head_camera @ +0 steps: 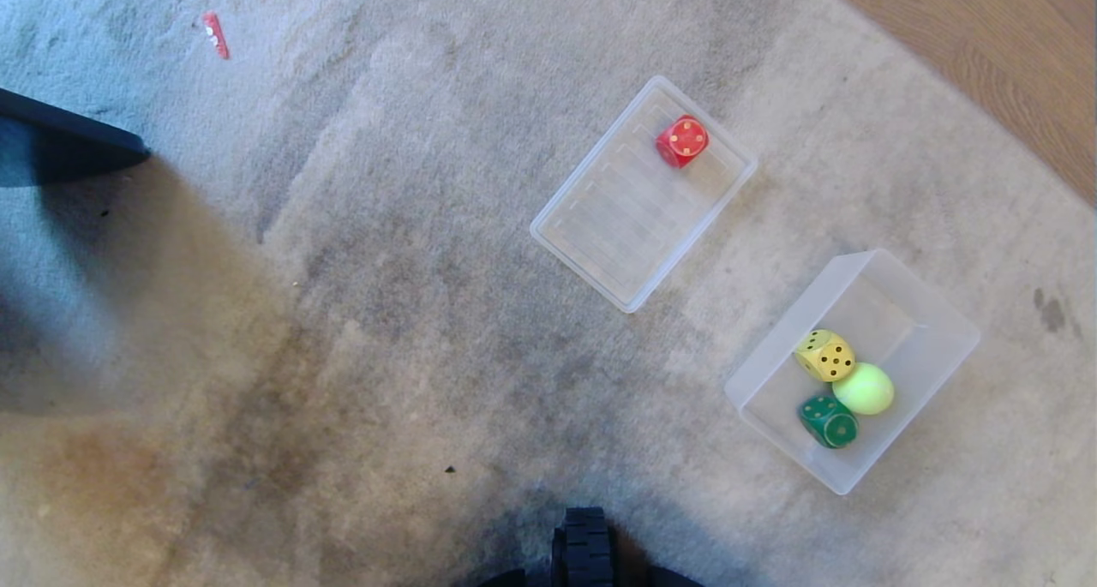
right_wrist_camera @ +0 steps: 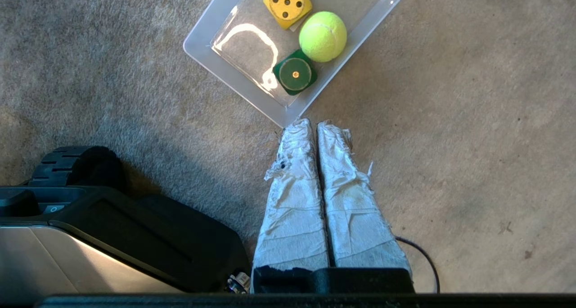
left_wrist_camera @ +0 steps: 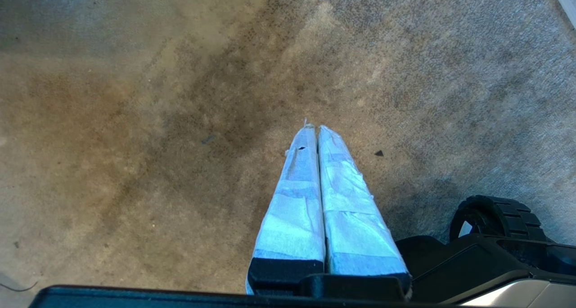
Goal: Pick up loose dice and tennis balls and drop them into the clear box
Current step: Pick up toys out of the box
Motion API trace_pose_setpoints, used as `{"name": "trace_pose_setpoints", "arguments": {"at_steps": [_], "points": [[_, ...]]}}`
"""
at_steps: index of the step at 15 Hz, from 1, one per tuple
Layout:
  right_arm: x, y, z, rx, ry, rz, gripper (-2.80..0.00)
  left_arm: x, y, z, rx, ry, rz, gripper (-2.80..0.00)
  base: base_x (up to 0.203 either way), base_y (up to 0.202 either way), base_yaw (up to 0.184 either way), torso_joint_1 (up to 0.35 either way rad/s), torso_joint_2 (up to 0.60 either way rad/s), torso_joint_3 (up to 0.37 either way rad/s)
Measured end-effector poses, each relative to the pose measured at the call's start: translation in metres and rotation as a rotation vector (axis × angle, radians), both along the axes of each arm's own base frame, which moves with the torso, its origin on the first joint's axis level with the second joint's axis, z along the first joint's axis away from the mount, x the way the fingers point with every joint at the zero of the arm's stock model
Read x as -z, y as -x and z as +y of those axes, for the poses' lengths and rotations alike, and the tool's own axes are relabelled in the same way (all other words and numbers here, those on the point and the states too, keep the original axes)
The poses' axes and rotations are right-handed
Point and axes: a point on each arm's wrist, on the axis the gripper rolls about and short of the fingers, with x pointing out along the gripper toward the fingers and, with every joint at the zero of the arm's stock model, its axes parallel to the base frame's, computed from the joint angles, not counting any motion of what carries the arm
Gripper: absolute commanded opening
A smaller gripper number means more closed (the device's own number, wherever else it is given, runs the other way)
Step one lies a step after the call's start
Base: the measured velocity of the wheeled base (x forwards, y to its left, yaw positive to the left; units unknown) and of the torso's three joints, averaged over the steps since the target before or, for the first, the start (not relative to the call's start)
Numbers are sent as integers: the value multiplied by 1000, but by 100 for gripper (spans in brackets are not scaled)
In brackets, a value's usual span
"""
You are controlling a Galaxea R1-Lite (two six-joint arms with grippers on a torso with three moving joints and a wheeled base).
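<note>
The clear box (head_camera: 934, 308) sits on the carpet at the right, holding a yellow die (head_camera: 824, 355), a green die (head_camera: 828, 422) and a tennis ball (head_camera: 863, 388). A red die (head_camera: 682, 140) rests in the far corner of a flat shallow clear tray (head_camera: 600, 227). Neither arm shows in the head view. In the right wrist view my right gripper (right_wrist_camera: 314, 124) is shut and empty, above the carpet just short of the box's near corner (right_wrist_camera: 288, 117), with the yellow die (right_wrist_camera: 287, 4), green die (right_wrist_camera: 294, 72) and ball (right_wrist_camera: 322, 36) beyond. My left gripper (left_wrist_camera: 315, 129) is shut, empty, over bare carpet.
A small red object (head_camera: 215, 34) lies on the carpet at the far left. A dark furniture edge (head_camera: 60, 141) juts in at the left. Wood floor (head_camera: 986, 47) borders the carpet at the far right. My base wheel (head_camera: 585, 546) shows at the bottom.
</note>
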Motion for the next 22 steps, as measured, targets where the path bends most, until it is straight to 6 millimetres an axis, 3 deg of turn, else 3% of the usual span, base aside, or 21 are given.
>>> {"name": "trace_pose_setpoints", "arguments": {"at_steps": [12, 22], "points": [[1, 1, 0, -2, 2, -3, -280, 0, 0, 0, 0, 0, 2, -280, 0, 0, 0, 0, 0, 0], [0, 1, 0, -2, 2, -3, -280, 0, 0, 0, 0, 0, 2, -280, 2, -7, 148, 2, 2, 4]]}}
